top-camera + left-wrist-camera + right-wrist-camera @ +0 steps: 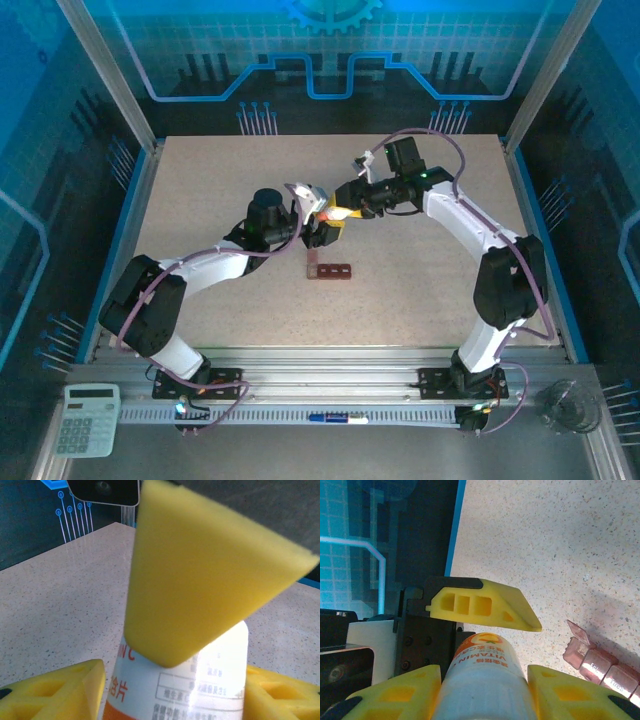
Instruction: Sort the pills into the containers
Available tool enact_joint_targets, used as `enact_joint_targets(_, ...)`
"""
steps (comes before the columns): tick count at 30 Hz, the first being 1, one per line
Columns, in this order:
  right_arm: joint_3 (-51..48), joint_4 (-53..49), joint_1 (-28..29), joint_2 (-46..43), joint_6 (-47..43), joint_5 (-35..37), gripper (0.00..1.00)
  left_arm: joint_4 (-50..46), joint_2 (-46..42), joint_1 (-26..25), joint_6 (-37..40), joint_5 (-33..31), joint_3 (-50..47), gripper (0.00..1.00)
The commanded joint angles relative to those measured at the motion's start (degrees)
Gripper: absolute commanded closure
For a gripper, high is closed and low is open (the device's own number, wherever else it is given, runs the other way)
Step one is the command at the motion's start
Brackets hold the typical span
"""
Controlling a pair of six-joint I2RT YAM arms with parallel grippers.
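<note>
1. We see the containers (330, 269) lying on the surface (420, 270), near its middle, with one end lid raised.
2. Nearby, the right hand (485, 705) is clamped on a white bottle (487, 665).
3. The left hand (175, 700) is part open around that bottle from the opposite side.

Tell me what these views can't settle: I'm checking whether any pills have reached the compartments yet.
- Inside of the containers: too small in the top view; cut off by the frame edge in the right wrist view.
- Upper part of the bottle: covered by the right gripper's finger in the left wrist view.
</note>
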Motion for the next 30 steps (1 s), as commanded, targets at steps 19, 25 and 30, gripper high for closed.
enact_joint_targets(19, -1.64, 1.42, -1.2, -1.87, 0.62, -2.49, 0.66, 0.15, 0.38, -0.28, -1.53, 1.79, 2.99, 0.45)
enact_joint_targets(25, -1.69, 1.37, -1.24, -1.61, 0.64, -2.56, 0.66, 0.42, 0.78, -0.26, -1.71, 2.16, 3.21, 0.46)
enact_joint_targets(30, -1.79, 1.49, -1.29, -1.65, 0.64, -2.63, 0.66, 0.24, 0.95, -0.23, -1.91, 2.59, 3.55, 0.51)
